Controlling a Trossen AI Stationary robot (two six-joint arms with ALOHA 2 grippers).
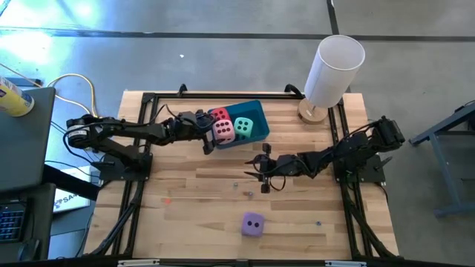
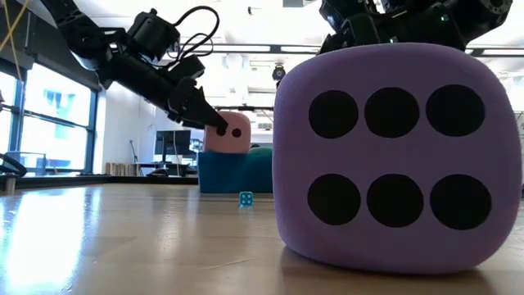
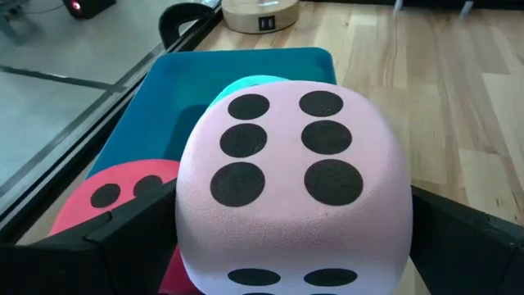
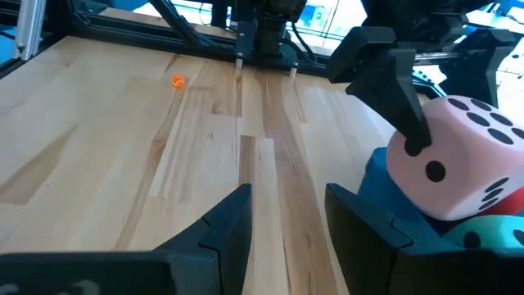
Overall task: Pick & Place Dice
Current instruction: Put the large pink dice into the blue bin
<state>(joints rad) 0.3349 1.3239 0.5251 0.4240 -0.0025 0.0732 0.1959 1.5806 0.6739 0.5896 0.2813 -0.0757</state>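
**Pink die over the blue bin, purple die alone near the table's front**

Left gripper (image 1: 215,133) reaches across the wooden table (image 1: 185,215) to the blue bin (image 1: 256,111) and has the pink die (image 1: 223,130) between its fingers, jaws spread as wide as they go around it. From the left wrist view the die fills the space between the two dark fingers (image 3: 123,238), one pad on each flank, six pips facing up. It sits above the bin's near rim, resting against or just over the red die (image 1: 220,115), which lies inside the bin at the end nearest the left arm. The teal-green die (image 1: 244,127) is in the bin too, just beside the pink one.

The right gripper (image 1: 261,172) hangs over the middle of the table, well apart from the bin, its fingers partly parted with nothing between them.

The purple die (image 1: 252,224) rests by itself on the bare wood toward the front edge, away from both arms, close to the low camera, six pips showing.

A white cylinder on a wooden base (image 1: 334,67) stands at the far right corner. A few tiny specks lie on the wood, including a small blue one (image 2: 246,199) and an orange one (image 4: 178,80).
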